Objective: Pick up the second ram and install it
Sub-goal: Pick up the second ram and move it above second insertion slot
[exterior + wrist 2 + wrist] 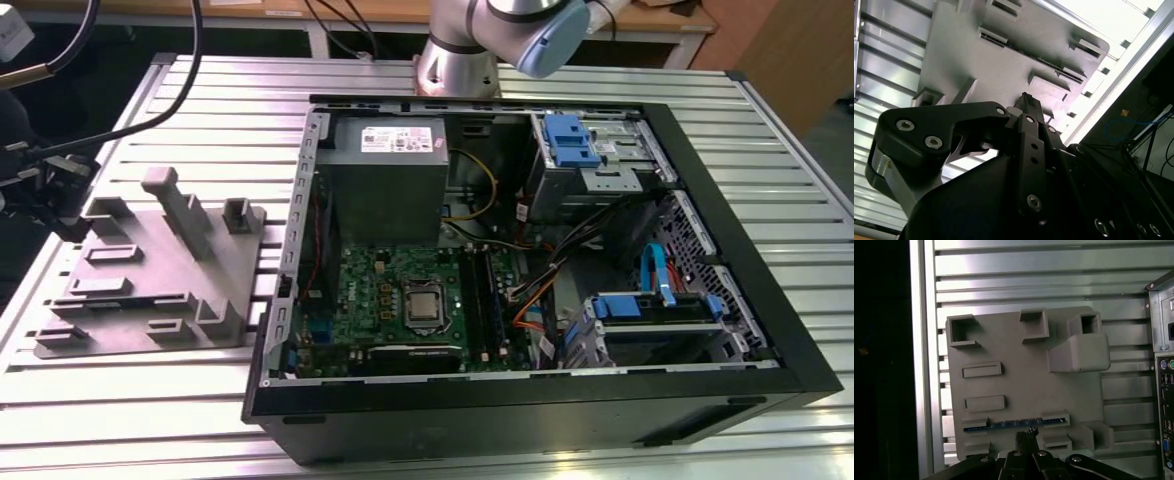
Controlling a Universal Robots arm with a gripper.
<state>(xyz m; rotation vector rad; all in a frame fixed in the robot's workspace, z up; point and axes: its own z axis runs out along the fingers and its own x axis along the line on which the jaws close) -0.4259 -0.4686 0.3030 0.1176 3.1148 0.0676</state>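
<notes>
Progress is the first thing to read from the exterior view. The computer case [787, 340] lies open on the slatted bench [400, 80] with its motherboard [360, 290] exposed. A grey holder tray [120, 340] sits just beside the case on the exterior view's left, and the arm [534, 30] rises beyond the case. I cannot tell from here whether any of the board's long black slots holds a stick.

In the first wrist view, the second ram [1014, 424] stands on edge in the tray, a blue-green strip bridging two slotted holders. It is still parked there, so by my reading neither the pick-up nor the install is done. The claw [1026, 434] shows its fingertips pressed together and pinching nothing. They point at the stick near its mid-length, just beside it, and I cannot tell whether they touch it.

In the second wrist view, the claw [1026, 100] again looks closed and empty. The ram [1046, 62] shows as a thin dark line across the tray, with bare grey tray between it and the tips. I judge the claw to be hovering over the tray, not down on the stick.
</notes>
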